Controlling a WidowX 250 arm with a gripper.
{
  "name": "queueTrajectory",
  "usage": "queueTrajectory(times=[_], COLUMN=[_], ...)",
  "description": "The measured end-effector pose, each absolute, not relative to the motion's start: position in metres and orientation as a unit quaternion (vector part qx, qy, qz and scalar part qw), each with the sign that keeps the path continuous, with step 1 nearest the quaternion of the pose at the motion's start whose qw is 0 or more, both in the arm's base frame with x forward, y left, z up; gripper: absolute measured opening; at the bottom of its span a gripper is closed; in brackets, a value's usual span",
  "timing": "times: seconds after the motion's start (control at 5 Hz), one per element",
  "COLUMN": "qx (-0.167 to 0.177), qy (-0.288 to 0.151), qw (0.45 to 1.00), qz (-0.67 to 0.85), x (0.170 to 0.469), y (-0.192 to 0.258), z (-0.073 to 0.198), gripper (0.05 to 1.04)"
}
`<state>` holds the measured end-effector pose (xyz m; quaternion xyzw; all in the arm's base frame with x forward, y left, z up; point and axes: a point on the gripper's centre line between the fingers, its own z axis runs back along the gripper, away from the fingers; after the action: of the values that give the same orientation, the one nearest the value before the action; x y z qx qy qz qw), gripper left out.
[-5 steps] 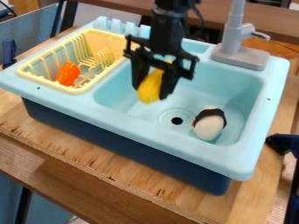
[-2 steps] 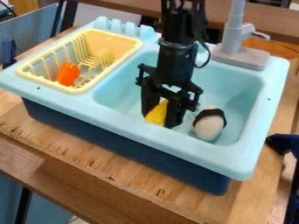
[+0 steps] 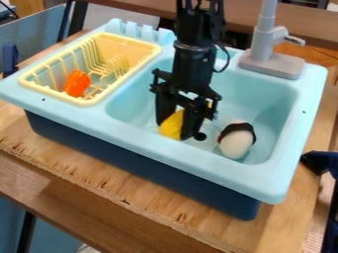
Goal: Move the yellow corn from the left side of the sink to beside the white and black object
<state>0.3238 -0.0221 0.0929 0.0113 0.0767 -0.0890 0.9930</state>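
The camera was set above and in front of the toy sink [image 3: 151, 143], looking down at a slant across its near wall. It faced the faucet [image 3: 264, 42] at the far side, with the dish rack [image 3: 53, 92] at view left. It stood close; the sink spanned most of the view's width.

A wooden counter [image 3: 98, 182] with a rough, chipped front edge carries the light-blue toy sink [image 3: 158, 145] with its dark-blue base.
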Motion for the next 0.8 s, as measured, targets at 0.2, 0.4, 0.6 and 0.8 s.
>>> queueTrajectory(times=[0.2,0.4,0.6,0.8], qx=[0.026,0.06,0.07,0.048], qy=[0.086,0.099,0.105,0.106], qw=[0.991,0.984,0.977,0.969], qz=[-0.102,-0.138,-0.17,-0.219], x=[0.327,0.324,0.321,0.318], y=[-0.022,-0.036,-0.039,-0.044], z=[0.093,0.089,0.087,0.081], gripper=[0.604,0.604,0.604,0.604])
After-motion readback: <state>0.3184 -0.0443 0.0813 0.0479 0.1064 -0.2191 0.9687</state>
